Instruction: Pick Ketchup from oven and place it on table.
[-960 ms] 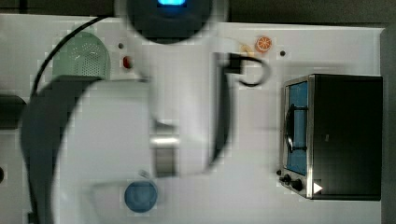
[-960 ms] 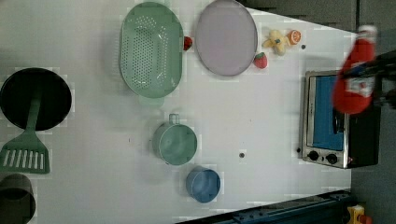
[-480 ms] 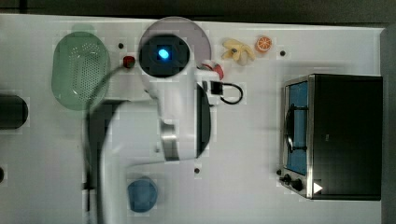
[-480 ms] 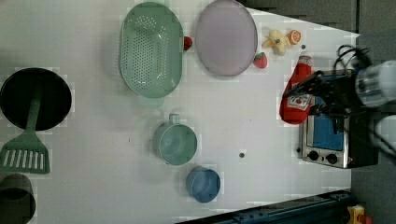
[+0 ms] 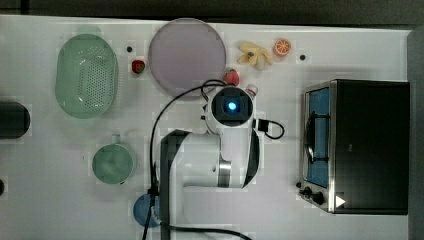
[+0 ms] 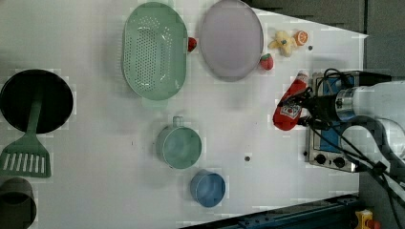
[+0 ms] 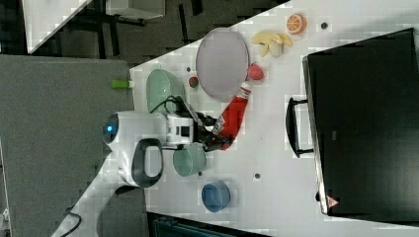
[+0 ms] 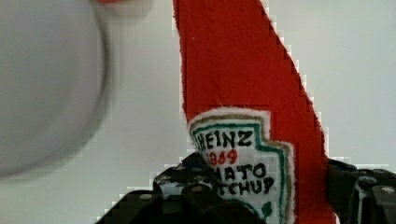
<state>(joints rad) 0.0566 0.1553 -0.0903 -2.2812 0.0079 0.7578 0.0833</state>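
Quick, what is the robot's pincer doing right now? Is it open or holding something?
Pincer: closed on the ketchup, gripping the red bottle near its label, out of the oven and over the table.

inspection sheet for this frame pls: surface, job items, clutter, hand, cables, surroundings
Surface: white table, a few small dark dots.
Job's things: ketchup out of the oven, held over the table near the purple plate.
Clutter: green colander, two strawberries, banana, orange slice, green mug, blue cup, black pan with green spatula.
Hand: hand shut on ketchup's lower body.
Cables: black cable looping off the arm.
Surroundings: dark floor, blue rail at the left view's bottom.
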